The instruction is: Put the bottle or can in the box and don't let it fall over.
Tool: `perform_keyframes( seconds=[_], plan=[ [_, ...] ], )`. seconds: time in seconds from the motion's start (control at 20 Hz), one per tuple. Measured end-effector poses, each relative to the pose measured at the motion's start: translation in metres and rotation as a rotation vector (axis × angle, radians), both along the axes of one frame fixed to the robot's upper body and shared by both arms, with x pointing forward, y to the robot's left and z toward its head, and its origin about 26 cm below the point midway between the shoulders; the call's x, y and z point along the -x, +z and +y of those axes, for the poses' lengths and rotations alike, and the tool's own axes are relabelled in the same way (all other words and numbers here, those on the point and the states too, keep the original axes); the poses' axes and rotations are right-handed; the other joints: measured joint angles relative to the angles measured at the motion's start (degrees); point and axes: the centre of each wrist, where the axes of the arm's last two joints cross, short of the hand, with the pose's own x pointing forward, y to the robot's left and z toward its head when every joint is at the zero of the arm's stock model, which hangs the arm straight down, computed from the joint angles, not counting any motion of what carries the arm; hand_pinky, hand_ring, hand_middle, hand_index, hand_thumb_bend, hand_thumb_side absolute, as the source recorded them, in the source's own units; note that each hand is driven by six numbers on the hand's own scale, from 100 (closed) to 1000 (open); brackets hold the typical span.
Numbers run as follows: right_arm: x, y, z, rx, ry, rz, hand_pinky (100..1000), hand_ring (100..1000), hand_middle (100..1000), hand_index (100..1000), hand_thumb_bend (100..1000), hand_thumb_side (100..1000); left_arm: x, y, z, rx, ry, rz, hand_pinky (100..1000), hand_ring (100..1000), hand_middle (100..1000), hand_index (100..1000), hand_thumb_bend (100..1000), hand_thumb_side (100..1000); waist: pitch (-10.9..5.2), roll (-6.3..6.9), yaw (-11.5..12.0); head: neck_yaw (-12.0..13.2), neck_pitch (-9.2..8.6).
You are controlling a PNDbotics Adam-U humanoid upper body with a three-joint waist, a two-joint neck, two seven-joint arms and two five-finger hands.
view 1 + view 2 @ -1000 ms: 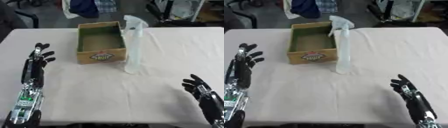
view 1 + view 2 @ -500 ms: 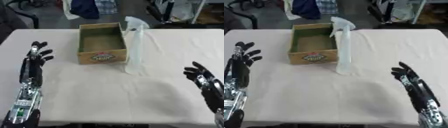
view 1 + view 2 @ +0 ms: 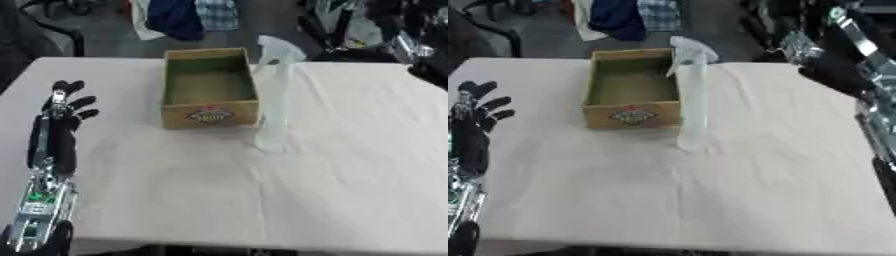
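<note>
A clear spray bottle (image 3: 273,102) stands upright on the white table, touching or just off the right front corner of the open cardboard box (image 3: 208,116). The box has a green inside with nothing in it. My left hand (image 3: 59,115) is at the table's left, open with fingers up, well apart from the box. My right hand (image 3: 835,74) is a dark blur raised at the far right, level with the bottle's top and a good way right of it. Its fingers cannot be made out.
The white cloth-covered table (image 3: 262,200) stretches wide in front of the box and bottle. Behind the far edge are hanging clothes (image 3: 179,17), a dark chair (image 3: 35,30) and dark clutter (image 3: 798,20).
My right hand has swung up from the lower right corner to the upper right, beside the table's far right edge. My left hand edged slightly forward. Bottle and box have not moved.
</note>
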Motion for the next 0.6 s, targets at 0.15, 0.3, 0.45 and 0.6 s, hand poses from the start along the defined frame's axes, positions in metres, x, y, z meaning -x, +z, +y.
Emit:
perform_keyframes(
  seconds=[0.15, 0.3, 0.45, 0.6],
  plan=[
    [-0.016, 0.012, 0.008, 0.087, 0.013, -0.001, 919, 896, 852, 996, 100, 464, 0.0, 0.0, 0.0, -0.002, -0.003, 0.001, 716, 745, 838, 780, 100, 874, -0.05, 0.04, 0.9, -0.9, 0.0],
    [-0.032, 0.017, 0.016, 0.189, 0.023, 0.017, 927, 929, 884, 1000, 100, 487, 0.0, 0.0, 0.0, -0.003, -0.003, 0.002, 716, 745, 838, 780, 100, 873, -0.06, 0.21, 1.4, -1.6, 0.0],
    [-0.048, 0.015, 0.028, 0.301, 0.041, 0.042, 939, 959, 908, 1000, 100, 522, 0.0, 0.0, 0.0, -0.004, -0.007, 0.003, 717, 745, 839, 780, 100, 873, -0.06, 0.37, 1.8, -2.1, 0.0],
    [-0.061, 0.01, 0.039, 0.401, 0.049, 0.062, 943, 969, 913, 1000, 100, 536, 0.0, 0.0, 0.0, -0.007, -0.012, 0.004, 716, 745, 839, 781, 100, 873, -0.06, 0.69, 2.3, -2.7, 0.0]
  ],
)
